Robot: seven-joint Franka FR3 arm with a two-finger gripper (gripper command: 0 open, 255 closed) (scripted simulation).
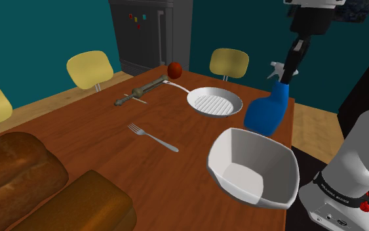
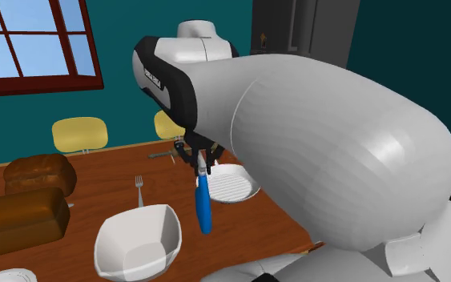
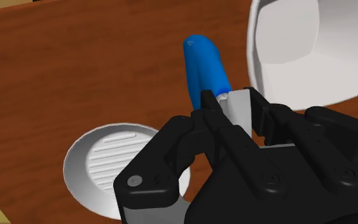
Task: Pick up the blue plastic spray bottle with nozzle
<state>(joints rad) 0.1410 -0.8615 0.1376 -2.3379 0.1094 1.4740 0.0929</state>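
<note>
Shoulder view, Ana, biggest first: what stands there?

One wooden table (image 1: 97, 144), Ben, with three yellow chairs (image 1: 90, 69) along its far rim from 9 to 1 o'clock. The 9 o'clock chair is cut by the frame.

And on the wood?

Two brown loaves (image 1: 12, 174) at 7 o'clock, both cut by the frame. One white bowl (image 1: 255, 167) at 5 o'clock, its inside bare white. One white pan (image 1: 214, 102) just past centre toward 1 o'clock, with its ribbed floor showing inside.

The spray bottle?

One blue spray bottle (image 1: 266, 113) at the bowl's 12 o'clock and the pan's 4 o'clock, near the table's edge. It leans, pale nozzle (image 1: 276, 65) uppermost. The gripper (image 1: 288, 71) is clenched on that nozzle end; in the wrist view its fingers (image 3: 210, 108) press the pale neck. Whether the base touches the wood I cannot tell.

Smaller things?

One fork (image 1: 151, 136) at the pan's 8 o'clock. One long brownish tool (image 1: 140, 90) at its 10 o'clock, hard to identify. One red round thing (image 1: 174, 69) by the pan's handle tip. In the second exterior view the arm (image 2: 336, 160) hides the table's 3 o'clock side.
</note>
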